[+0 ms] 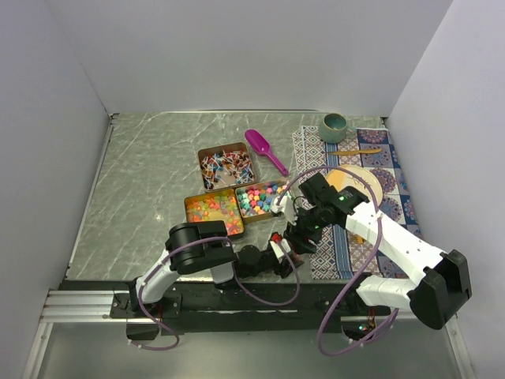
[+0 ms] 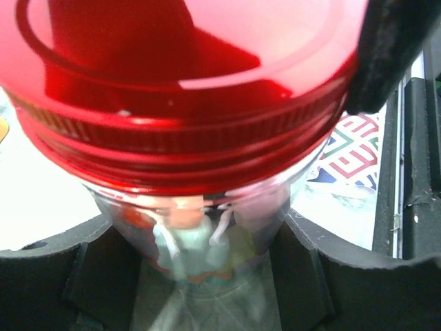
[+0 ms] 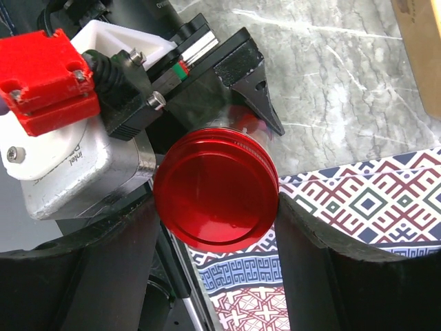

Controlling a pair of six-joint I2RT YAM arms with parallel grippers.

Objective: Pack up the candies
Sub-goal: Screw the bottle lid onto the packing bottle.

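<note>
Fingers [image 2: 62,276] of the left gripper [image 2: 210,289] pinch the clear jar [image 2: 207,241] by its body. Those of the right gripper [image 3: 217,207] close on either side of the red lid [image 3: 217,179] that sits on the jar. A few candies [image 2: 182,217] show blurred inside the jar. The rest lie well apart in three open tins [image 1: 187,207] on the marble table [image 1: 142,174]: wrapped pieces [image 1: 226,166], orange jelly bits [image 1: 213,209] and pastel balls [image 1: 262,197], near a purple scoop [image 1: 264,148].
</note>
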